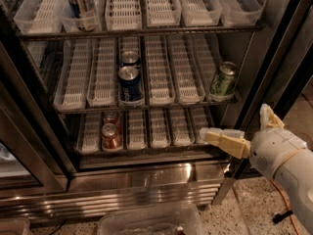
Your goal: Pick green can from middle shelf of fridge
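The green can (223, 80) stands upright at the right end of the middle shelf (161, 101), beside the white slotted lanes. The fridge (146, 177) is open in front of me. My gripper (234, 120) is open and empty, below and slightly right of the green can, at the height of the bottom shelf. One yellow-white finger (222, 139) points left in front of the bottom shelf's right end, and the other finger (268, 116) points up. The gripper does not touch the can.
Two blue cans (129, 83) stand in a middle-shelf lane left of centre. Red cans (110, 134) sit on the bottom shelf. The top rack holds clear bins and a tall can (80, 4). The dark door frame (274, 77) rises at right. A clear tub (151, 220) lies on the floor.
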